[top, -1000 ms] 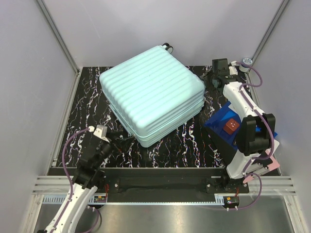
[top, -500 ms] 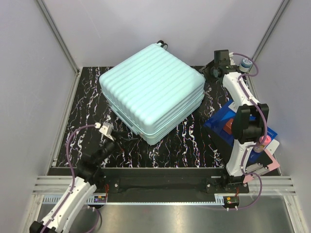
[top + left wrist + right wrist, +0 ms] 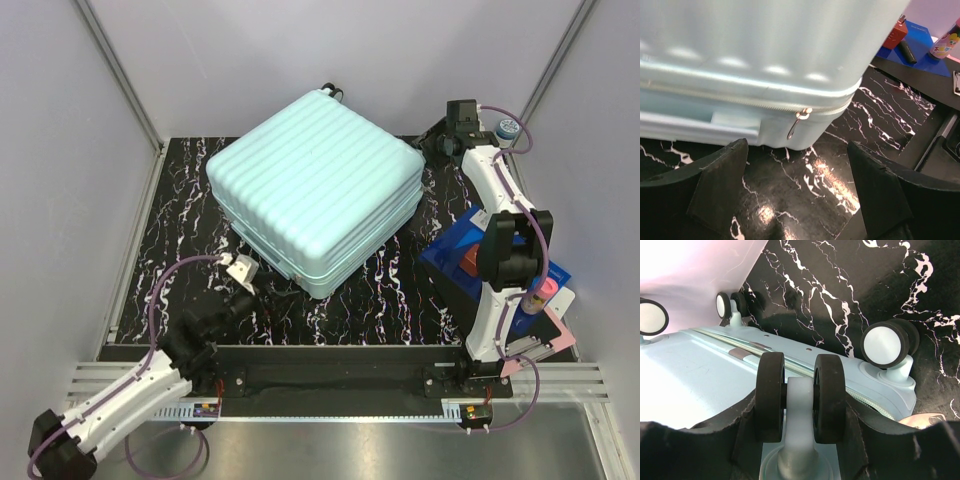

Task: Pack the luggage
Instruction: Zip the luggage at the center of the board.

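Jaws of the left arm stand wide apart and hold nothing; their fingers [image 3: 720, 175] frame the zipper pull [image 3: 799, 122] at the near corner of the luggage [image 3: 315, 185], apparently lined up to take that pull. Jaws of the right arm are closed on a twin-wheel caster [image 3: 799, 400] at the far right corner, one finger against each wheel, probably to brace the case against sliding while the zip is worked. Luggage lies flat, lid down, ribbed shell up, mid-counter [image 3: 380, 290], within reach of both arms.
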Action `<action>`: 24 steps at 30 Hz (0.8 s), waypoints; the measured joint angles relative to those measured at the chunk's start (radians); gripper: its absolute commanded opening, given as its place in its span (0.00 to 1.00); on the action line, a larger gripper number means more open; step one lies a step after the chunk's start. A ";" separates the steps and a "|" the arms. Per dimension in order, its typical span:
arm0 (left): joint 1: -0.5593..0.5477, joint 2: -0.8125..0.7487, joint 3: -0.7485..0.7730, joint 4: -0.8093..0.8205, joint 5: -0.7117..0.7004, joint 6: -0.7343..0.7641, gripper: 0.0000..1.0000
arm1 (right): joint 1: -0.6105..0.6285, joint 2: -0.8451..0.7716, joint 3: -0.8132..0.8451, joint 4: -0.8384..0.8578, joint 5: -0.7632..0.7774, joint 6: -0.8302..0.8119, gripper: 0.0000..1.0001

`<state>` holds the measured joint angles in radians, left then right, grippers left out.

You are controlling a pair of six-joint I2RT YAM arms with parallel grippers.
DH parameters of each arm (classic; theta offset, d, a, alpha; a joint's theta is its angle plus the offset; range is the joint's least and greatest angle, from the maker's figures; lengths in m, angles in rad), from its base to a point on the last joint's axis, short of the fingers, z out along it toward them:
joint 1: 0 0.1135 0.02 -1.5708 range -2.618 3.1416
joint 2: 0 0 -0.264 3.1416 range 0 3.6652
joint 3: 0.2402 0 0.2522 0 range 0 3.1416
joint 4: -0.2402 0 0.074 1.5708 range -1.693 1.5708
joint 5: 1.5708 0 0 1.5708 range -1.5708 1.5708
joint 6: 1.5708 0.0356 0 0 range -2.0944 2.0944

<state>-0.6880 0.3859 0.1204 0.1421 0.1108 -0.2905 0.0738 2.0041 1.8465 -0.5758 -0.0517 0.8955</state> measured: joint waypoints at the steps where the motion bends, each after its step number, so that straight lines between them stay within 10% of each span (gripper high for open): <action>1: -0.033 0.017 0.018 0.000 -0.034 0.013 0.85 | -0.001 0.002 0.002 0.001 -0.004 -0.001 0.00; 24: -0.193 0.299 0.058 0.126 -0.295 0.009 0.65 | -0.007 0.006 0.006 0.003 -0.034 -0.003 0.00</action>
<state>-0.8810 0.6853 0.1780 0.2676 -0.1841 -0.2817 0.0669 2.0106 1.8530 -0.5732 -0.0860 0.8925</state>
